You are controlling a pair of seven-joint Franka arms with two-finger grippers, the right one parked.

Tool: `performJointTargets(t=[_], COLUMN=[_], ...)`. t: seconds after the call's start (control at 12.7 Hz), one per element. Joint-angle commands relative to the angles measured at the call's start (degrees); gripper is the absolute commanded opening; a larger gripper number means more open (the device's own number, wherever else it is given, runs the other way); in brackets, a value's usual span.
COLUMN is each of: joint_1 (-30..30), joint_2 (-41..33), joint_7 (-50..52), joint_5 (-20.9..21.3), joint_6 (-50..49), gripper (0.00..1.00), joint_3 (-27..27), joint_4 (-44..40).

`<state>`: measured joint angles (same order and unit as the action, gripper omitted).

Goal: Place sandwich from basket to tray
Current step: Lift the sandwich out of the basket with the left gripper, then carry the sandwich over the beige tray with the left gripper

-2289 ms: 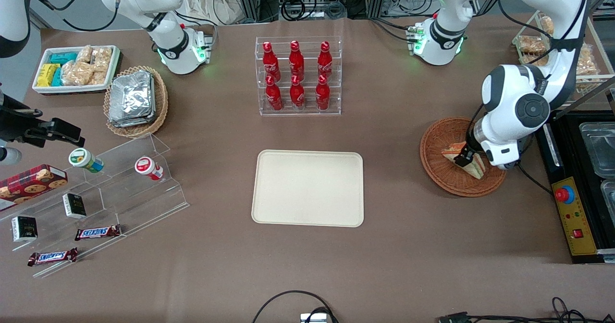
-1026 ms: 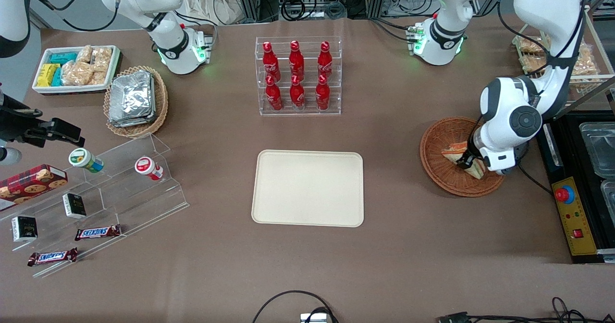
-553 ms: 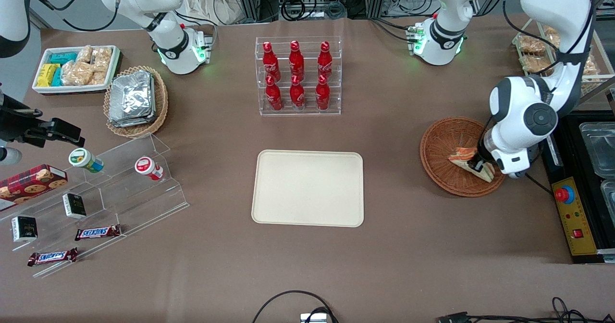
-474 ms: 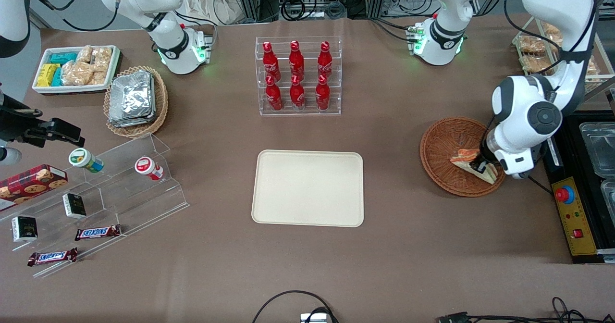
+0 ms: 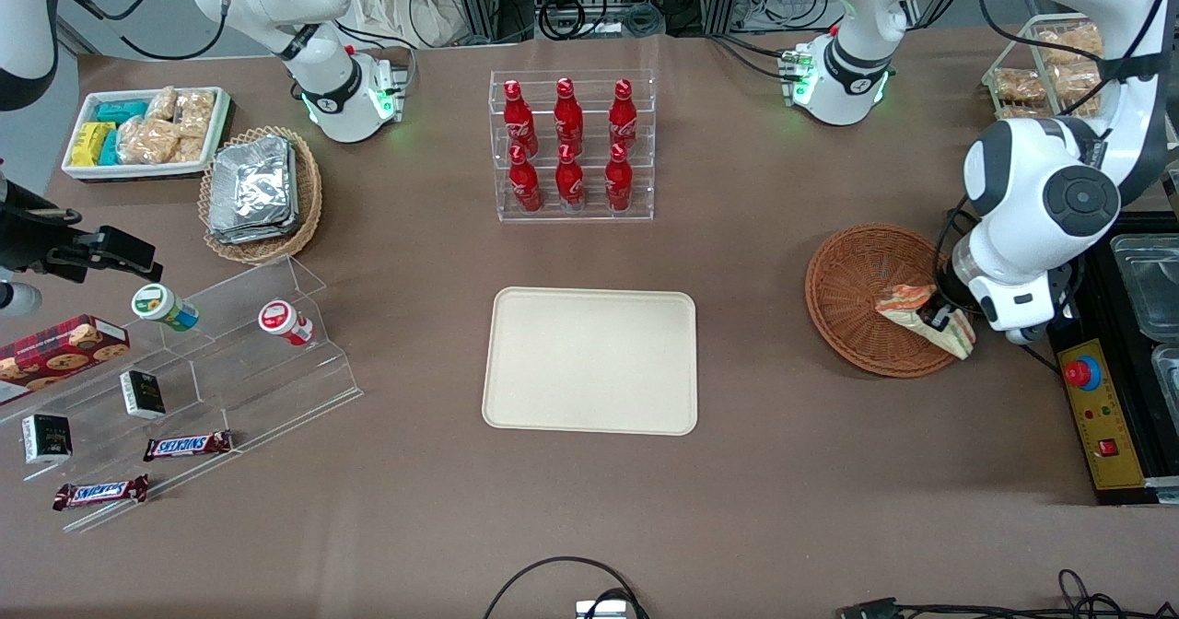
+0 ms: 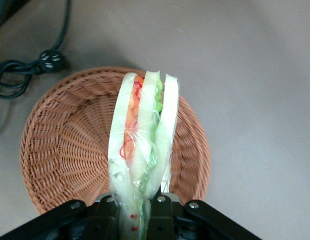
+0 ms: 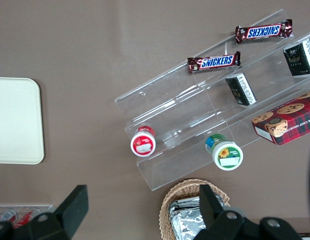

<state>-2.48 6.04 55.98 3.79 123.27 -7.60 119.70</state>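
sandwich (image 5: 924, 317) lifted since earlier, pinched in hand (image 5: 939, 316) above basket (image 5: 857, 298); brown table (image 5: 589, 508).

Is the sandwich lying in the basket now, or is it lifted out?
Lifted: the gripper is shut on the sandwich, holding it above the basket, whose woven floor is bare below it.

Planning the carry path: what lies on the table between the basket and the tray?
Only bare brown tabletop, in the front view, separates the basket from the tray. The claw grips the sandwich above the basket.
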Motion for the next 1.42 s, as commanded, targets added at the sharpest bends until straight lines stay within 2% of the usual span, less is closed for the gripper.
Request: performJointTargets(t=[0.0, 0.16, 0.55, 0.71, 0.87, 0.95, 1.11, 1.26, 1.34], joint_1=[0.7, 0.8, 2.4, 6.5, 10.5, 12.4, 13.6, 15.6, 15.7], joint_2=[2.7, 4.6, 14.9, 19.6, 26.5, 29.9, 33.8, 36.3, 38.2], joint_7=[-13.8, -20.5, -20.3, -20.7, -20.0, -20.1, -20.7, -20.3, -20.2], joint_5=[-6.0, -7.5, -6.5, -6.0, -2.7, -2.3, -2.0, 0.6, 0.6], joint_6=[-8.9, -11.7, -12.6, -12.3, -12.0, -12.0, -12.2, -11.8, -11.8], gripper=[0.0, 0.0, 0.0, 0.0, 0.0, 0.0, 0.0, 0.0, 0.0], joint_3=[-2.4, -5.6, -17.3, -17.3, -17.3, -17.3, -17.2, -17.2, -17.2], joint_4=[-10.2, -16.0, -25.9, -28.6, -32.5, -35.0, -36.4, -38.1, -39.3])
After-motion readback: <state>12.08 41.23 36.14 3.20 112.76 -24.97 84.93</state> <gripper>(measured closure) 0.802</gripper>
